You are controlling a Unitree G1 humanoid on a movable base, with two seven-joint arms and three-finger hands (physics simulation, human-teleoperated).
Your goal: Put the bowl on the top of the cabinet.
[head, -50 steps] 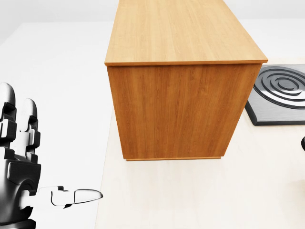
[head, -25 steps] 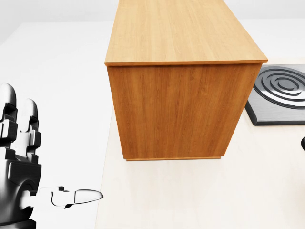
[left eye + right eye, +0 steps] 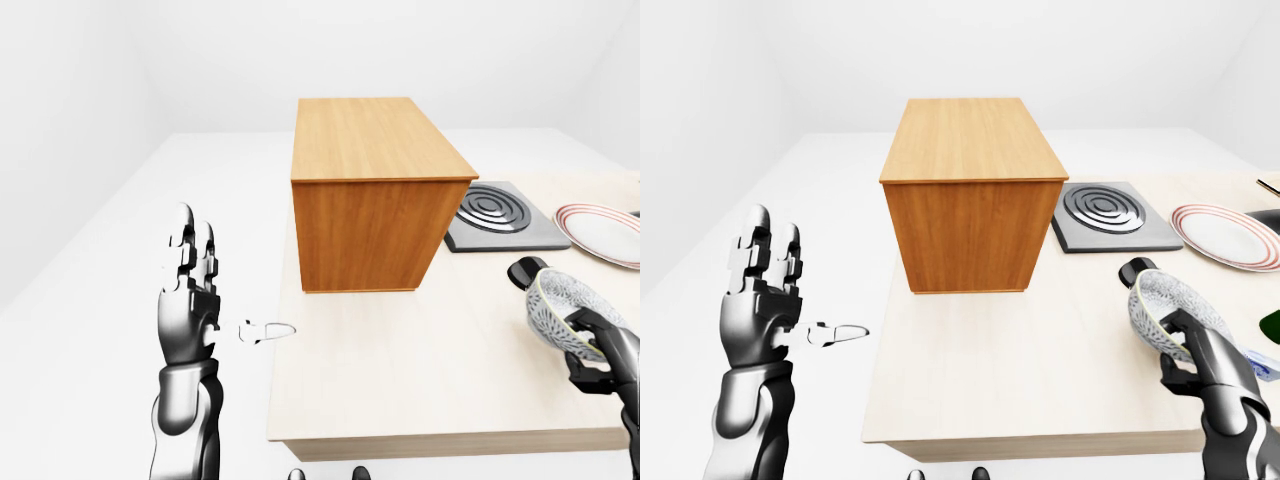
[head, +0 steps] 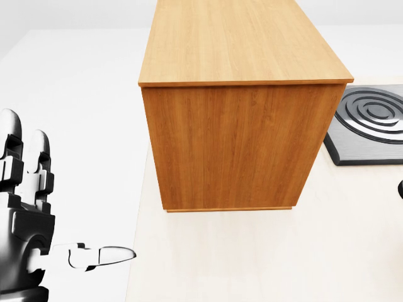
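Note:
A pale patterned bowl [image 3: 1152,300] is tilted on its side above the table's right part, and my right hand [image 3: 1168,330] is shut on it, thumb on the upper rim and fingers under it. The wooden cabinet [image 3: 965,170] stands on the table up and to the left of the bowl, its flat top [image 4: 239,44] bare. My left hand [image 3: 805,285] is raised left of the table, open, fingers up and thumb pointing right, holding nothing. In the head view the left hand [image 4: 69,195], the cabinet and part of the hob plate show; the bowl is out of frame.
The light table [image 3: 1020,390] carries a grey hob plate [image 3: 1105,212] with ring marks right of the cabinet. A red-rimmed plate [image 3: 1225,235] lies further right. A dark object [image 3: 1270,325] shows at the right edge. White floor lies to the left.

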